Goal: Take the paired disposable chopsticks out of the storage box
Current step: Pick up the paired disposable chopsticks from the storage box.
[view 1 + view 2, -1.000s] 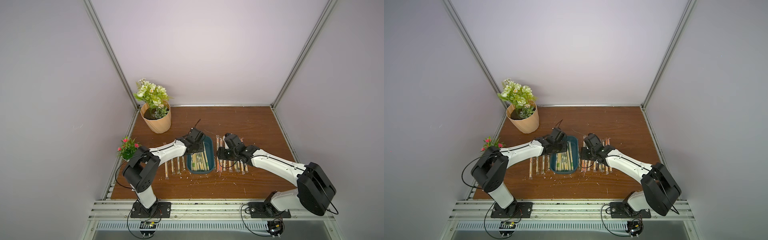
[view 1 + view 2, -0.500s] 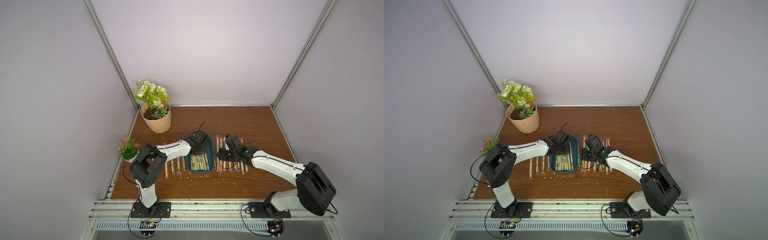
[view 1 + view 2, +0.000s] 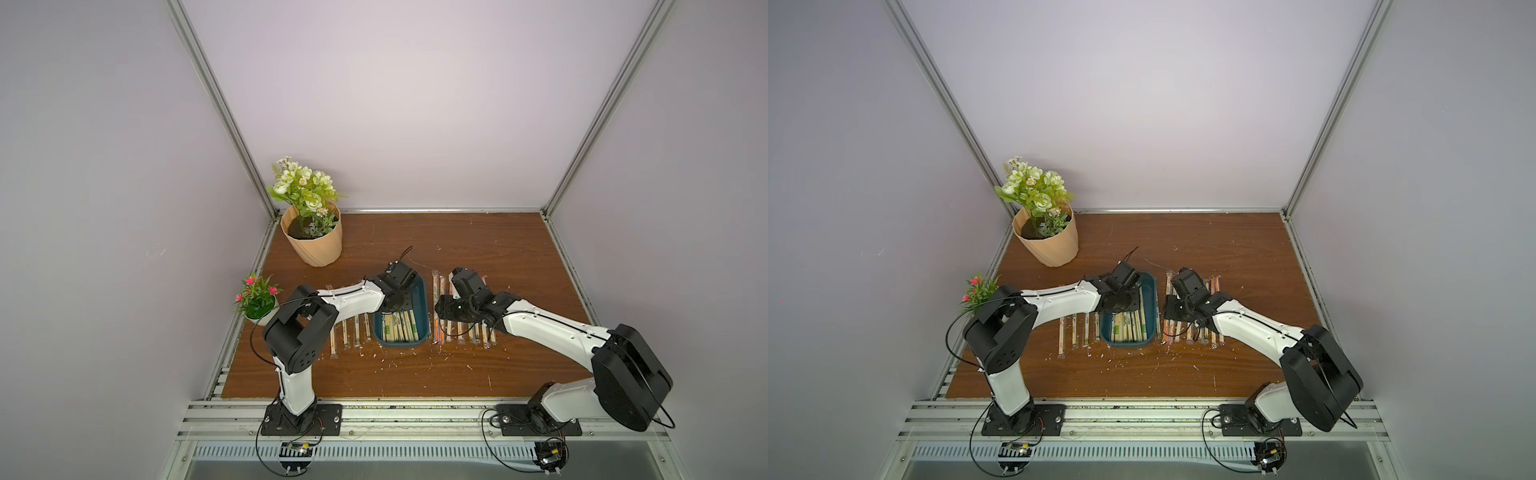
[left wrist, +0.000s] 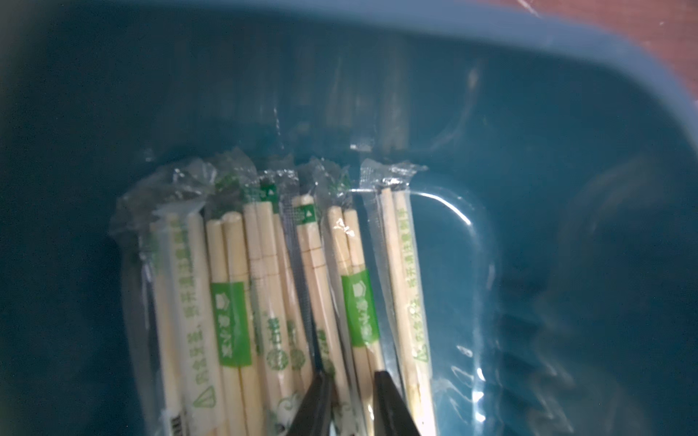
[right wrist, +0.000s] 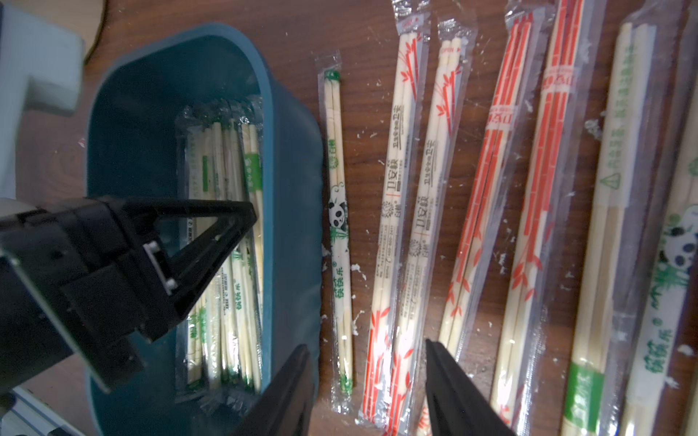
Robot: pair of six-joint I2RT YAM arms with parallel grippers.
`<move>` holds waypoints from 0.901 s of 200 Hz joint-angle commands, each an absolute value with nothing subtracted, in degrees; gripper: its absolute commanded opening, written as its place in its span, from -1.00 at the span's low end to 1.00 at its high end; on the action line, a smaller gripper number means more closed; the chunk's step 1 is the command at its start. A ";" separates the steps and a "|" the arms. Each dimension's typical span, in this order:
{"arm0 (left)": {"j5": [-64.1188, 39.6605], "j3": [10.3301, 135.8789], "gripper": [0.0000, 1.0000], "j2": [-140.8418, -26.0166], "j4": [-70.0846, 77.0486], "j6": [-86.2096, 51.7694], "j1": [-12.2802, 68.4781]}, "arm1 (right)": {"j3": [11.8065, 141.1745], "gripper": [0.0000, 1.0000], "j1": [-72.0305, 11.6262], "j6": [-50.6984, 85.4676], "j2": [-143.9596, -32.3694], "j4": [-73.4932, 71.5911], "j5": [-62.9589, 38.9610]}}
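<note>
Chopsticks [image 4: 264, 302] are seen bundled lengthwise on the floor of the box [image 4: 566, 132]. Others are laid in rows on the tabletop [image 3: 457, 249] on both sides of the box. The left gripper [image 4: 351, 377] is down inside the box, its jaws set narrowly apart astride one sleeved pair; whether that pair is already pinched cannot be told. The right gripper [image 5: 366, 345] is held open and empty just beside the box, above the laid-out rows. Each pair is judged to be very light and stiff. The clear sleeve looks slick and crinkly, so slipping, or a neighbour being dragged along, is to be expected. A hold across the sticks near mid-length, not on the loose sleeve end, is judged best.
</note>
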State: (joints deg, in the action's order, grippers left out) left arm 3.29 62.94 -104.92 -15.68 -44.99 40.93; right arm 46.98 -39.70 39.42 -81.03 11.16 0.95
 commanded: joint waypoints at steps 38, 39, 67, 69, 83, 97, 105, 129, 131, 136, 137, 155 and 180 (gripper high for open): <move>6.25 65.02 -0.71 -107.03 -20.39 -44.49 42.01 | 46.91 0.06 -39.17 39.16 -80.00 10.94 0.44; 6.33 65.07 -0.71 -107.04 -20.48 -44.48 42.01 | 46.88 0.06 -39.14 39.18 -79.99 10.96 0.40; 7.43 65.48 -0.71 -107.22 -21.60 -44.41 42.45 | 47.06 0.06 -39.11 39.11 -80.14 10.81 0.35; 7.46 65.41 -0.71 -107.23 -21.62 -44.39 42.41 | 47.10 0.06 -39.04 39.05 -80.15 10.81 0.31; 7.27 65.37 -0.71 -107.31 -21.46 -44.40 42.43 | 47.24 0.06 -38.95 38.95 -80.23 10.98 0.29; 7.20 65.22 -0.78 -106.97 -20.90 -44.38 42.64 | 47.31 0.06 -38.94 38.85 -80.24 11.03 0.20; 7.04 65.21 -0.85 -106.67 -20.57 -44.35 42.71 | 47.42 0.06 -38.94 38.76 -80.24 11.12 0.23; 6.69 65.90 -0.96 -105.87 -20.53 -44.05 42.76 | 47.54 0.06 -38.94 38.67 -80.24 11.16 0.10; 6.68 66.02 -0.97 -105.79 -20.60 -44.06 42.79 | 47.55 0.06 -38.98 38.67 -80.24 11.16 0.16; 6.68 66.24 -0.99 -105.69 -20.61 -43.87 42.76 | 47.61 0.06 -38.91 38.66 -80.32 11.16 0.10; 6.68 66.30 -0.98 -105.67 -20.63 -43.82 42.78 | 47.58 0.06 -38.93 38.67 -80.33 11.16 0.09; 6.68 67.20 -0.98 -105.08 -20.91 -43.28 42.80 | 47.71 0.06 -38.86 38.67 -80.38 11.21 0.09; 6.79 68.42 -0.98 -104.03 -21.01 -42.51 42.80 | 47.98 0.06 -38.91 38.56 -80.34 11.49 0.13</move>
State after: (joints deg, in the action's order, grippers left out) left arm 6.07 66.54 -105.95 -19.05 -44.18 42.09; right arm 46.98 -39.13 38.98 -81.03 11.18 0.93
